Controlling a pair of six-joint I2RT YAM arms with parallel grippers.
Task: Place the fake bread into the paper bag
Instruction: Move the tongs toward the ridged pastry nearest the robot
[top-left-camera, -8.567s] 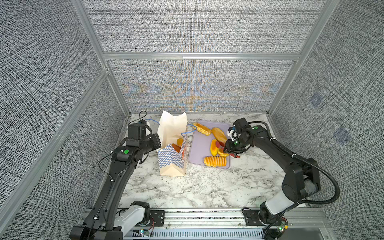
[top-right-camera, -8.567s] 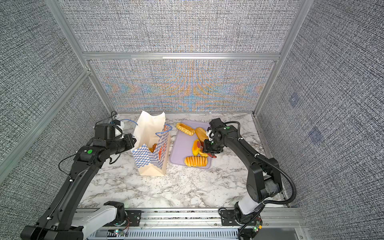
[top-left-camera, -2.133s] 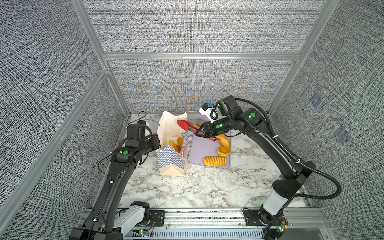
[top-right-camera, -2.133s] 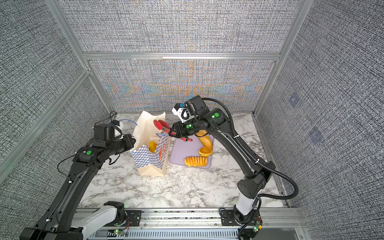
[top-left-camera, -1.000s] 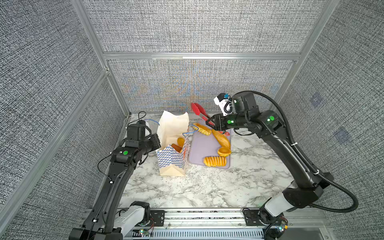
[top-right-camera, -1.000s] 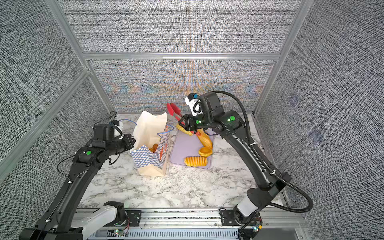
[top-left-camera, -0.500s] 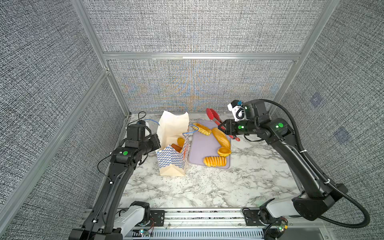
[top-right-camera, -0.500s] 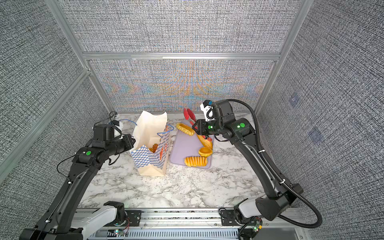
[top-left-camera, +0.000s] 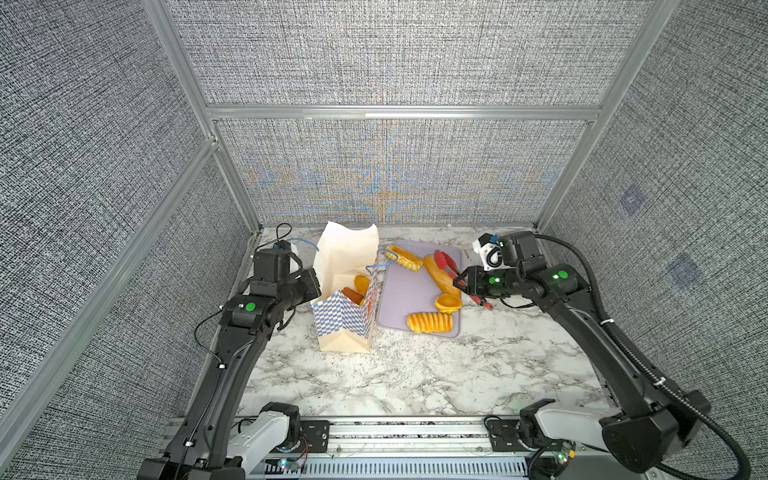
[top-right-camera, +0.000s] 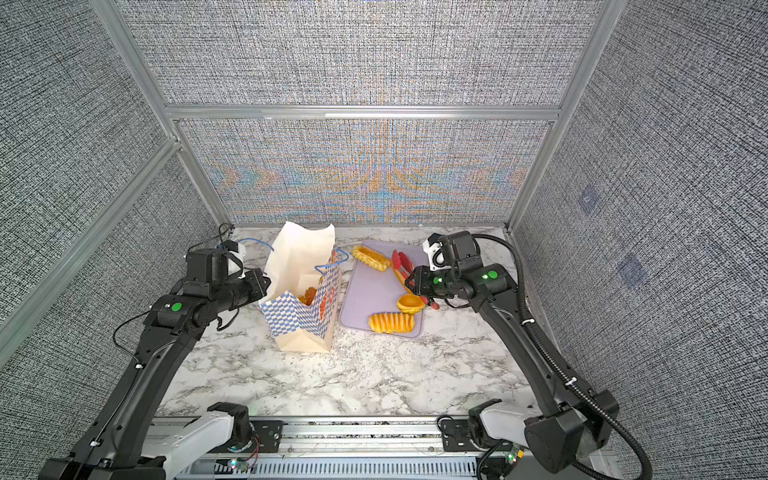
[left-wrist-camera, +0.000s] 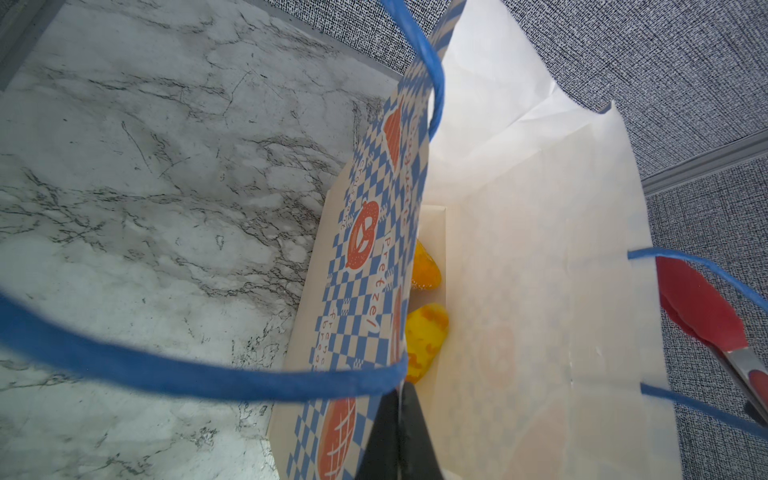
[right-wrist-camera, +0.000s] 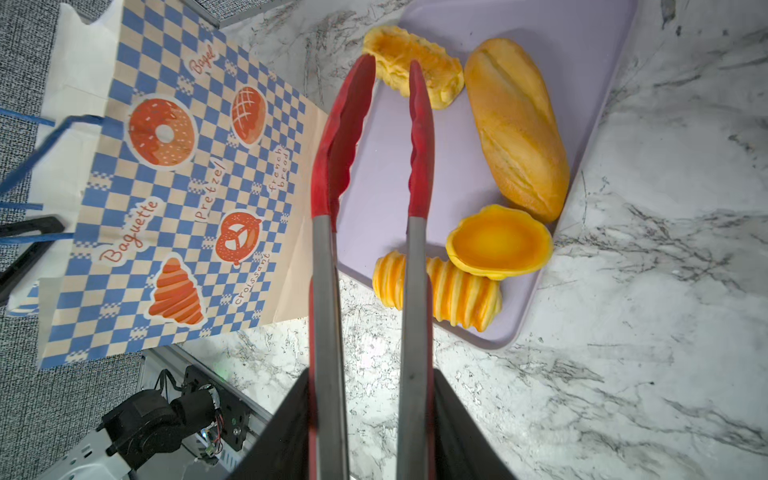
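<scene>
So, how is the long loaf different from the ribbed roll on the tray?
The loaf is longer than the roll. The loaf is smooth and tan; the roll is ribbed and striped yellow-orange. Both lie on the tray, not in the bag.

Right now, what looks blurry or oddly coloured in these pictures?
Left wrist view: the blue cord handle near the lens is smeared, the pale inside of the paper bag washed out. Both top views: the woven back wall shimmers with rainbow moiré. Right wrist view: the red tongs are sharp.
</scene>
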